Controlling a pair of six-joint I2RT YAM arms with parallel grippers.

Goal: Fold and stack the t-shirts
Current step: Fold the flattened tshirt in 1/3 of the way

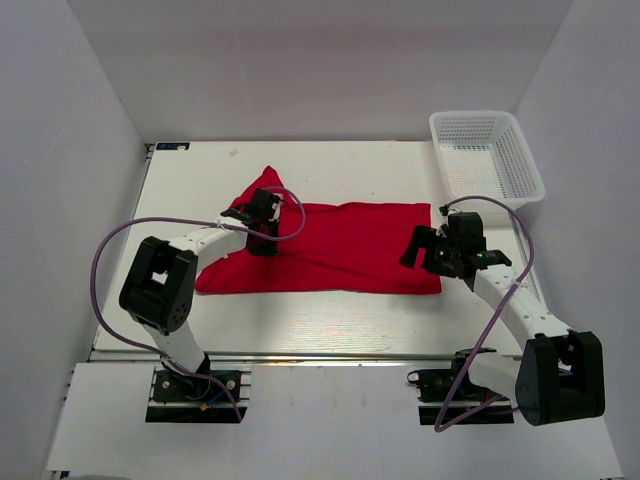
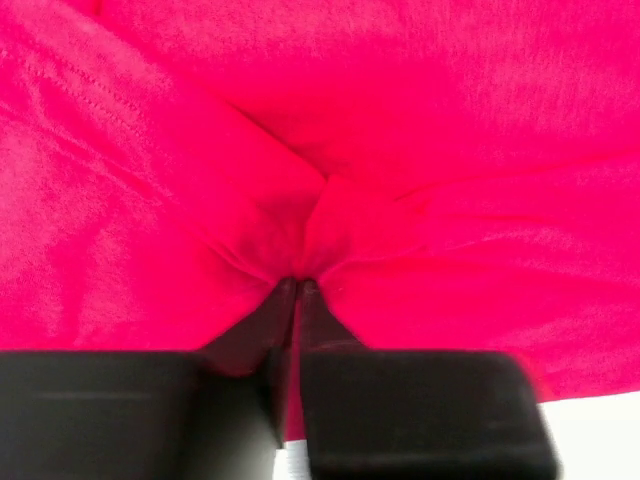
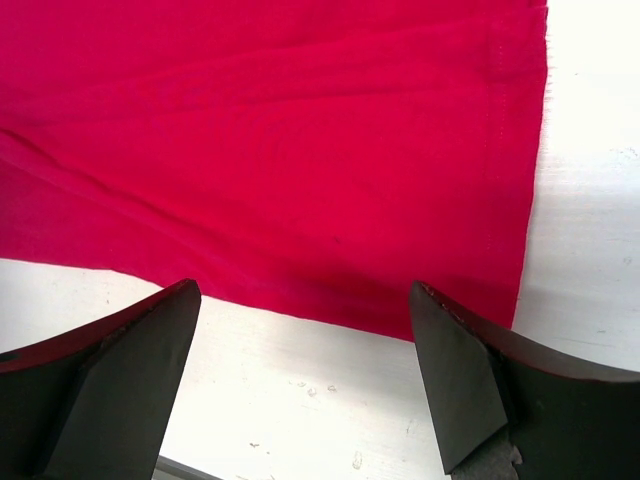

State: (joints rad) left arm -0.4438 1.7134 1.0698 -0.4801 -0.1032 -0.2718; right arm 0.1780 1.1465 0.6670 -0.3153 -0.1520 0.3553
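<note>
Counter (image 1: 330,320): White surface carrying the whole work area, with both arm bases at its near edge.

T-shirt (image 1: 340,250): One plain red garment lay spread lengthways across the middle of the counter. It was mostly flat but creased, with a sleeve (image 1: 262,182) pointing toward the far left. Its hem (image 3: 520,180) was on the right-hand side.

Basket (image 1: 472,114): White mesh, at the far right corner, only a narrow gap from the t-shirt. No garment was visible in it.

Left pincer (image 2: 298,288): Pressed together on a gathered tuck of the t-shirt's fabric near the sleeve end. Creases radiated from the pinch point.

Right pincer (image 3: 302,300): Spread wide and holding nothing. It hung above the near right corner of the t-shirt, just over the near edge and beside the hem.

Work done: Judged slight. The garment was laid out and one end gripped. No completed fold could be confirmed.

Work left: Judged nearly all. The right corner remained to be gripped, all folds to be made, and the folded piece to be placed for stacking.
</note>
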